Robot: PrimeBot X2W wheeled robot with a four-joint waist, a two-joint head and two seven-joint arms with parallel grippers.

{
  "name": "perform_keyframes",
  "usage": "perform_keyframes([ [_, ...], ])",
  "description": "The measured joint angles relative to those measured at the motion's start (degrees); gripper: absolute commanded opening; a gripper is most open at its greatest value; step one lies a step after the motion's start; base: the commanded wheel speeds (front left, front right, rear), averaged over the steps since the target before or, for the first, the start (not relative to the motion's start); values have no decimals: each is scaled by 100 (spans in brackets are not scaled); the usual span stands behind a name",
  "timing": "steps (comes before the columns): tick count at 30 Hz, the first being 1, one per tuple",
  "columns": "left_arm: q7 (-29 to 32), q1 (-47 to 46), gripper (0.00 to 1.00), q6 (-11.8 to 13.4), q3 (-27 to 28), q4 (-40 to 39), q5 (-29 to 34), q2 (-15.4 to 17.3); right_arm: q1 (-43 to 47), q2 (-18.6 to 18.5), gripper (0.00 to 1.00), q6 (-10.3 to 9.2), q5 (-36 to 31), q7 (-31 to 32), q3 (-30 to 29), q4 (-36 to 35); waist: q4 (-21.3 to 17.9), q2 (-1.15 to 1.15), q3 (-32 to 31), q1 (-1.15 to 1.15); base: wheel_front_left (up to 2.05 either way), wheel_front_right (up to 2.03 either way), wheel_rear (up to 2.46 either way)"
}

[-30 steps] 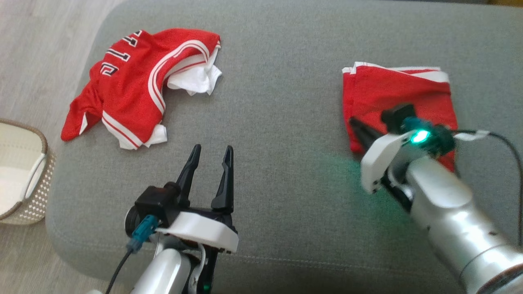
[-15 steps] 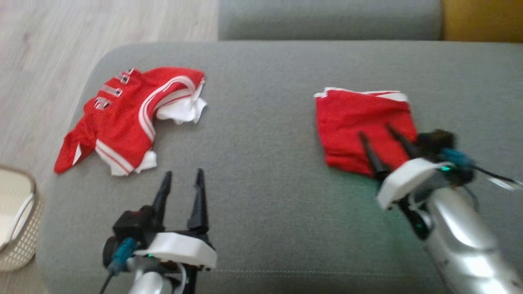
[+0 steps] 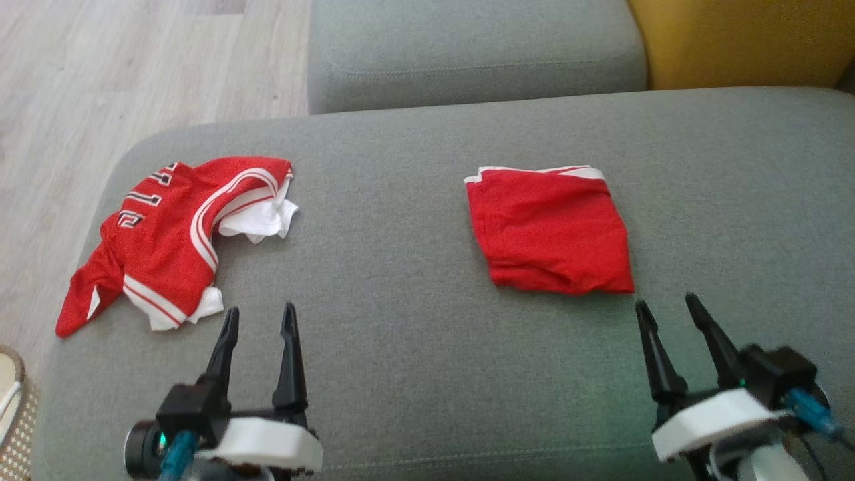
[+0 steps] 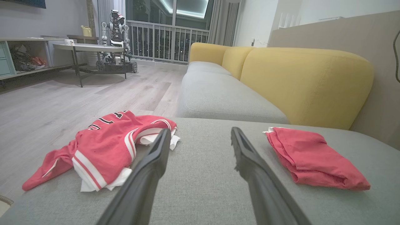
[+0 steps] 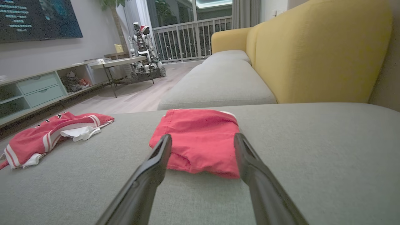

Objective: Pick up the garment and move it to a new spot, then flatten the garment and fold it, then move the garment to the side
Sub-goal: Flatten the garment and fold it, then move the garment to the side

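The folded red garment [image 3: 551, 230] with white trim lies flat on the grey sofa seat [image 3: 401, 321], right of centre. My right gripper [image 3: 666, 300] stands open just in front of its near edge, not touching it, nothing between the fingers. In the right wrist view the garment [image 5: 200, 131] lies straight ahead of the open right gripper [image 5: 202, 137]. My left gripper [image 3: 260, 308] is open and empty over bare seat. In the left wrist view the garment [image 4: 315, 156] sits to the right of the left gripper [image 4: 200, 130].
A crumpled red and white jersey [image 3: 174, 234] lies at the seat's left end, near its edge. A woven basket [image 3: 10, 407] stands on the wood floor at lower left. A second grey cushion [image 3: 467, 47] and a yellow backrest [image 3: 735, 40] lie beyond.
My right gripper has opened, let go of the folded garment and drawn back toward me. The head camera has tilted up, so the whole picture has shifted down.
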Motion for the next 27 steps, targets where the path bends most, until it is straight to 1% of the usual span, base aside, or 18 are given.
perform_keyframes([
  [5, 1, 258, 100, -140, 91, 71, 359, -35, 263, 75, 100, 0, -193, 0, -157, -122, -87, 0, -87, 0, 0, 0, 0],
  [11, 1, 305, 100, -220, 256, 235, 524, -67, 272, 169, 100, -1, -352, 0, -170, -132, -109, 0, -129, 0, 0, 0, 0],
  [15, 1, 305, 100, -290, 280, 276, 548, -94, 272, 181, 100, 0, -410, 0, -199, -134, -87, 0, -146, 0, 0, 0, 0],
  [18, 1, 308, 100, -298, 285, 334, 589, -114, 272, 210, 100, 0, -510, 0, -200, -134, -48, 0, -153, 0, 0, 0, 0],
  [27, 1, 309, 100, -342, 287, 366, 623, -134, 282, 242, 100, 0, -539, 0, -277, -135, 47, 0, -137, 0, 0, 0, 0],
])
